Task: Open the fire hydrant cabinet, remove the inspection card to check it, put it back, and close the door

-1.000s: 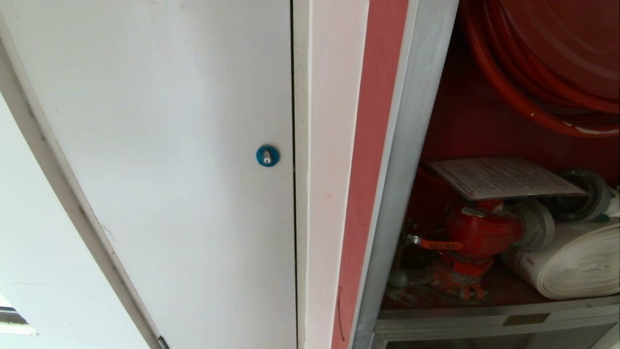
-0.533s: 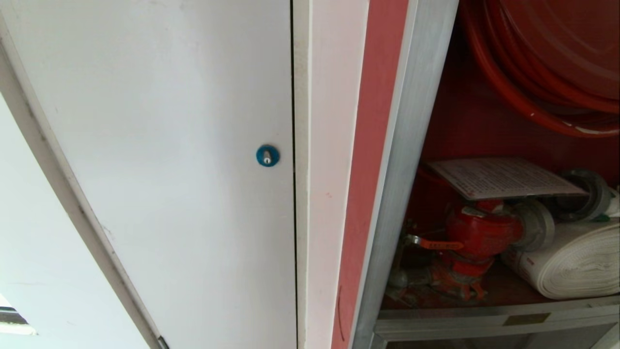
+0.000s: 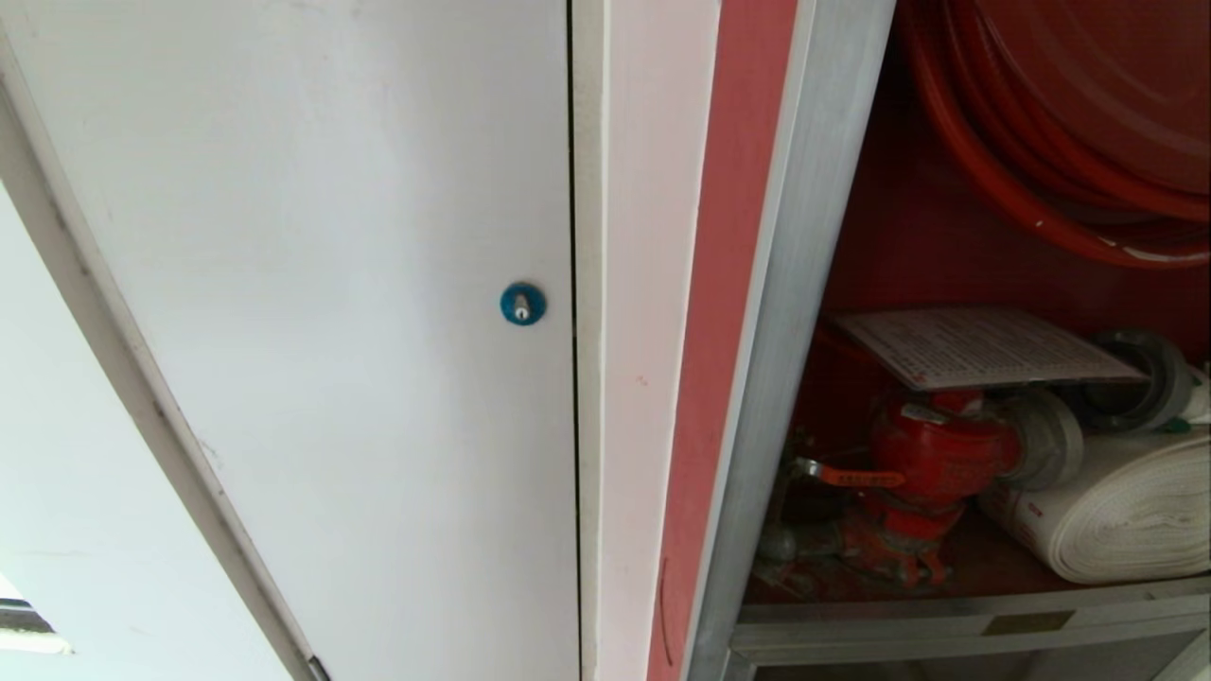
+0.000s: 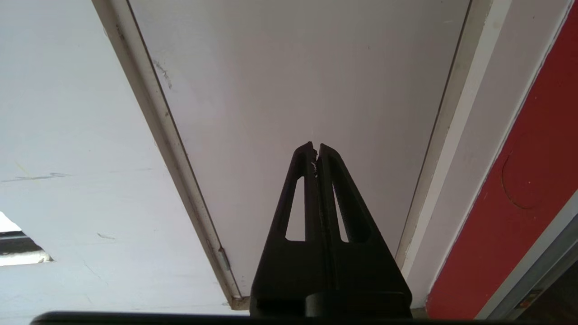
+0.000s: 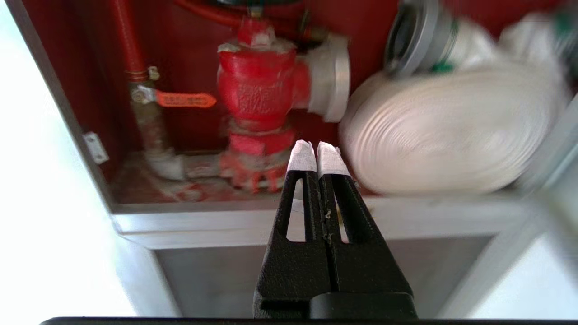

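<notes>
White door point(image 3: 312, 284): I see a plain white panel filling the left of the head view, evenly lit.
Blue lock point(image 3: 522, 304): a small round blue fitting with a pale centre sits near the door's right edge.
White jamb point(image 3: 634, 331): a pale vertical strip runs just right of the door gap.
Red strip point(image 3: 724, 284): a red painted band stands beside the jamb.
White wall point(image 3: 66, 492): bare white, left of the door's frame.
Dark opening point(image 4: 18, 246): a dark slot shows low in the wall.
</notes>
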Motion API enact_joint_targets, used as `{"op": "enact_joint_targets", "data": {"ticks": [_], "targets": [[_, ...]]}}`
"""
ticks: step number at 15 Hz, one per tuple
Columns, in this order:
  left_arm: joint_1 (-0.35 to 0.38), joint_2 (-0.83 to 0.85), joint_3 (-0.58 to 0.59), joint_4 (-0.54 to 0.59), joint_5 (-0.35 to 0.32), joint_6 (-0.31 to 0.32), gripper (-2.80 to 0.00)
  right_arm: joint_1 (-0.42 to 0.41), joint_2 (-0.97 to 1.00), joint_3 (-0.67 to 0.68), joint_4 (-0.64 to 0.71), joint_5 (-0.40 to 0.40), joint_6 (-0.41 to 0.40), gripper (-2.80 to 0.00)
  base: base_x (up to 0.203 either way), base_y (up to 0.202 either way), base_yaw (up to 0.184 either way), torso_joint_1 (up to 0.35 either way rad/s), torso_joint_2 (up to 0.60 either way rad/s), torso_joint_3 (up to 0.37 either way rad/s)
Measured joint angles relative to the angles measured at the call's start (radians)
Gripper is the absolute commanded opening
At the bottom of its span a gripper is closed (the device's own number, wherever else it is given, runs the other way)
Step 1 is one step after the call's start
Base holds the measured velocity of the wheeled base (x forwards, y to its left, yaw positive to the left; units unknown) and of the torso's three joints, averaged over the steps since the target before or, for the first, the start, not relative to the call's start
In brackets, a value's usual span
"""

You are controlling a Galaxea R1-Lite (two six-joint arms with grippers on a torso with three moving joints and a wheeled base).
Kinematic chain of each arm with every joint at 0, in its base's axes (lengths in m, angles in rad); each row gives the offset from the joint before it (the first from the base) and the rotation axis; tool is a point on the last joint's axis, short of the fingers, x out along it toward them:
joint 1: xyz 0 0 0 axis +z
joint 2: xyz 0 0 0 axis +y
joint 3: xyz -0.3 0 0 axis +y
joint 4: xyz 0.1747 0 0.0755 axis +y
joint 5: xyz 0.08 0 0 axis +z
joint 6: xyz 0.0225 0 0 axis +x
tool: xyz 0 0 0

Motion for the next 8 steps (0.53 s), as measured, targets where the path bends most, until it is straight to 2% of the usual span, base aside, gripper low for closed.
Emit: {"op": "enact_joint_targets", "data": {"ticks": [4, 8], "targets": [[0.000, 0.000, 0.000, 0.000, 0.000, 0.000, -2.80, 0.009, 0.088, -0.056, 0.001, 0.006, -0.206, -2.80, 0.000, 0.000, 0.000, 0.000, 0.00, 0.000], [0.000, 0.000, 0.000, 0.000, 0.000, 0.000, -2.80, 0.080, 0.206, -0.121, 0.010, 0.010, -0.408, -2.80, 0.000, 0.000, 0.000, 0.000, 0.00, 0.000]]}}
